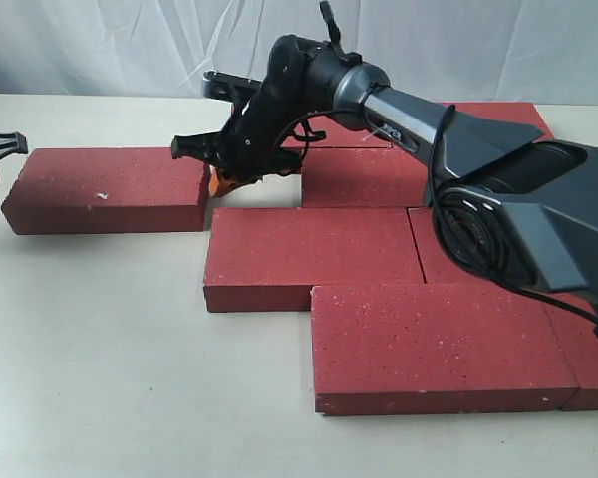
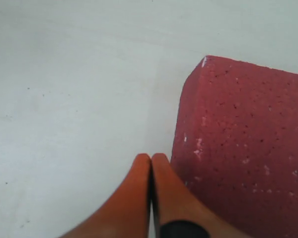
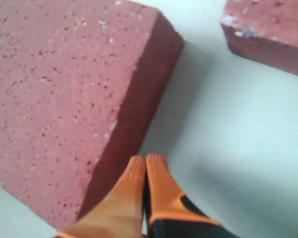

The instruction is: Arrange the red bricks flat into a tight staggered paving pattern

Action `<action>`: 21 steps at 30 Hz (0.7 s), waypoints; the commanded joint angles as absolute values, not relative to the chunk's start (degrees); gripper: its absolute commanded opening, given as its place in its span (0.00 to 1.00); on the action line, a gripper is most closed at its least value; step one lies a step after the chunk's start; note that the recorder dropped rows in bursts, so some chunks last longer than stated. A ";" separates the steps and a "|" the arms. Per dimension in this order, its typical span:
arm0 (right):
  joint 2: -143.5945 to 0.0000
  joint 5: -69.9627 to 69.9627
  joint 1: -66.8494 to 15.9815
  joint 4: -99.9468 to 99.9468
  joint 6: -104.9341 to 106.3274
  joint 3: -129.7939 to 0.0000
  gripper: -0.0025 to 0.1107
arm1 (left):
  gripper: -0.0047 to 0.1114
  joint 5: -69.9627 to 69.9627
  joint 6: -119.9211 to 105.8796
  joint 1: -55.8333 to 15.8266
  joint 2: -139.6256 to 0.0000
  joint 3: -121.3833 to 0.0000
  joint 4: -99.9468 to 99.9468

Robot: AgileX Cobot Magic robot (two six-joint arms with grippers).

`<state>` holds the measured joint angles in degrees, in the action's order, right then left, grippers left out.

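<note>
Red loose brick [image 1: 105, 189] lies lengthwise between my closed grippers: left gripper [image 2: 151, 159] beside its outer end, right gripper [image 3: 146, 161] in the gap [image 1: 257, 191] before the laid bricks [image 1: 314, 257].

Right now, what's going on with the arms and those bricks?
Brick paving is under way. Most red bricks lie flat in staggered rows on the right of the table. One loose brick sits apart on the left, with a gap to the rest. The right gripper, shut, reaches across into that gap by the brick's end. The left gripper, also shut, sits at the brick's outer corner. Neither holds anything; it looks like nudging, not lifting.
</note>
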<state>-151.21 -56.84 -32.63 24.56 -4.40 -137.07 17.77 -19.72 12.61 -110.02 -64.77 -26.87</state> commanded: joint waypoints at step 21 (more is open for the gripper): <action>-138.11 -69.96 -32.52 3.99 -10.39 -137.32 0.02 | 0.04 16.85 -20.05 13.49 -117.97 -65.11 -30.86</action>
